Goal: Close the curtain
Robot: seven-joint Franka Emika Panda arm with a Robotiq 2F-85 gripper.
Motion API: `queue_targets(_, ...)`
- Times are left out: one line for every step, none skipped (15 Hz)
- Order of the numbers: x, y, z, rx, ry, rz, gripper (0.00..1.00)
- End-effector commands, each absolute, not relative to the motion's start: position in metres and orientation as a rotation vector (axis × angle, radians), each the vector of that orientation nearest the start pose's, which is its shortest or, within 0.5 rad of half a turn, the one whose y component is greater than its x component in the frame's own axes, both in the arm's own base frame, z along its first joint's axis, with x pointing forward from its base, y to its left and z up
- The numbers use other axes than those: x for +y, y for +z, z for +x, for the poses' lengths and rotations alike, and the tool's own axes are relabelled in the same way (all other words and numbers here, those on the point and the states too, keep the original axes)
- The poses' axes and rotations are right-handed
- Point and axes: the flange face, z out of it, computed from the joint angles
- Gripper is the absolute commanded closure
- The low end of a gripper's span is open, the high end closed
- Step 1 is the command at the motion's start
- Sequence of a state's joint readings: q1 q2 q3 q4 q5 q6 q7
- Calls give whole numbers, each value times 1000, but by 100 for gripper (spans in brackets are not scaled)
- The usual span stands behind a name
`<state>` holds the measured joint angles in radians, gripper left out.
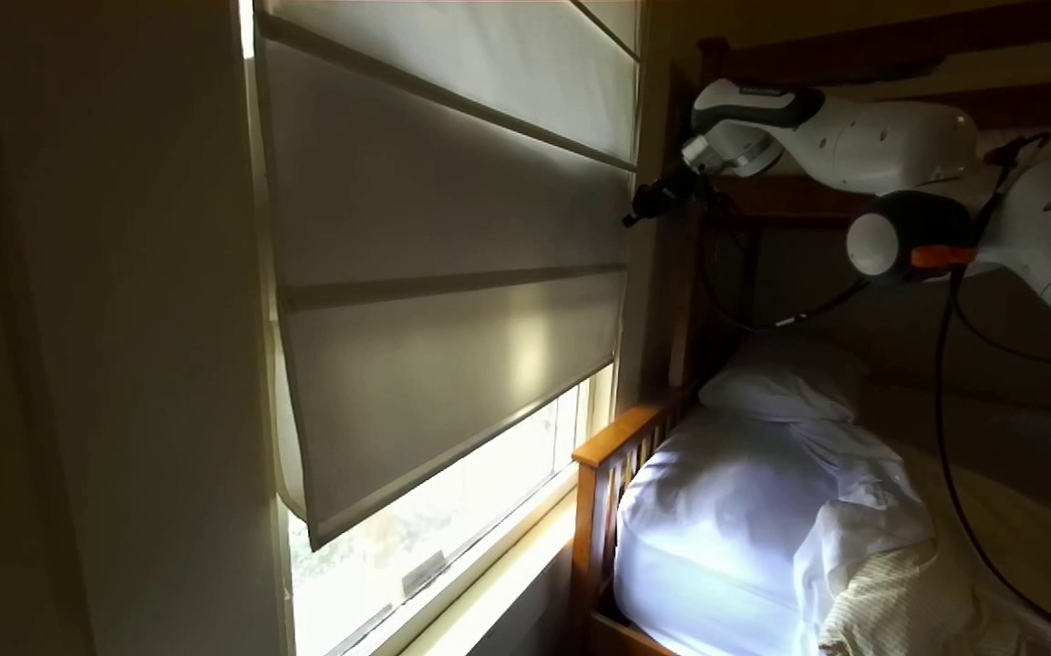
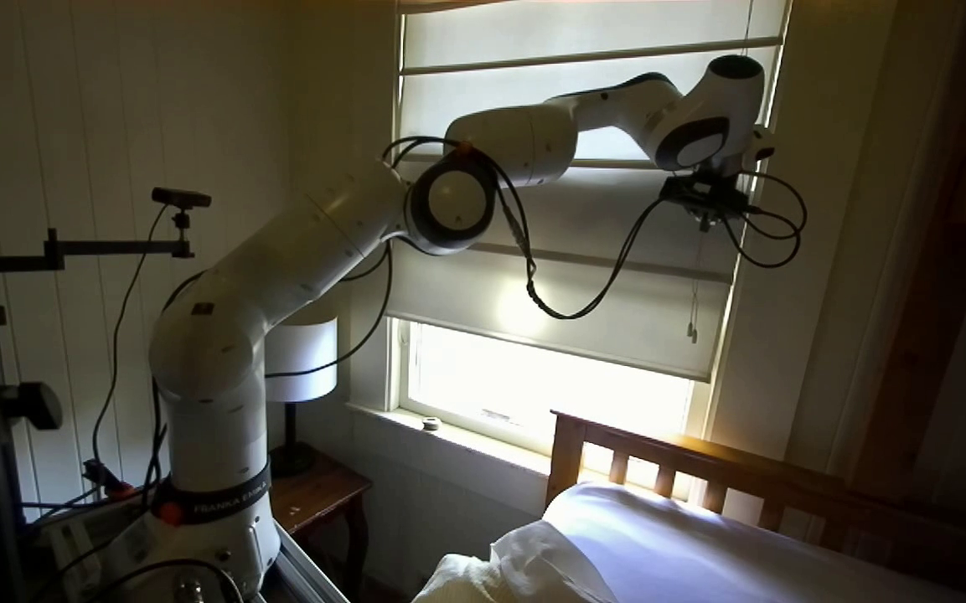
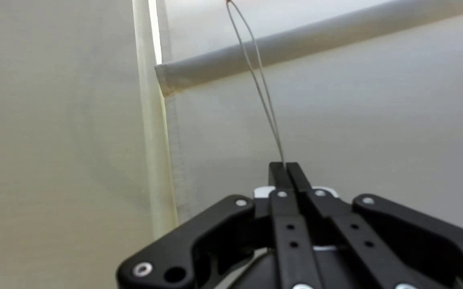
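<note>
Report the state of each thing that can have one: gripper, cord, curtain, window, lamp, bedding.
Gripper: shut on the cord
Cord: pinched, nearly straight above the gripper
Curtain: partly lowered
Window: uncovered below the curtain; open or shut, can't tell
Lamp: upright; lit or not, can't tell
Bedding: partly bunched up

Low on robot arm [image 2: 307, 243], in ext. view: dk band [image 2: 213, 504] reads "FRANKA EMIKA", pale caps, end curving off! And up top, in ext. view: lettering [image 1: 760, 91] on blk trim [image 1: 803, 106], too sm. to read.
</note>
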<state>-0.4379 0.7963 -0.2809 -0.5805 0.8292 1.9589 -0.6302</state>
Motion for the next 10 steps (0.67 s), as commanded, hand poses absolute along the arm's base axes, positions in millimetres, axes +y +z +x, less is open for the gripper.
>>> queue_targets(-355,668,658,-18,-1122,-2700,99)
queue_targets(-349,679,651,-58,-1102,-2691,99)
queue_targets(-341,695,643,-113,-1097,-2682,99)
queue_targets(-333,709,634,-161,-1090,-2671,99)
queue_targets(-324,724,627,-198,-1093,-2661,99)
queue_targets(-313,739,621,-237,-1102,-2640,99)
queue_targets(-302,753,614,-275,-1107,-2616,99)
queue_targets(-287,766,609,-320,-1109,-2588,99)
queue_targets(-274,781,601,-363,-1112,-2559,99)
queue_targets(-257,791,596,-422,-1095,-2525,99)
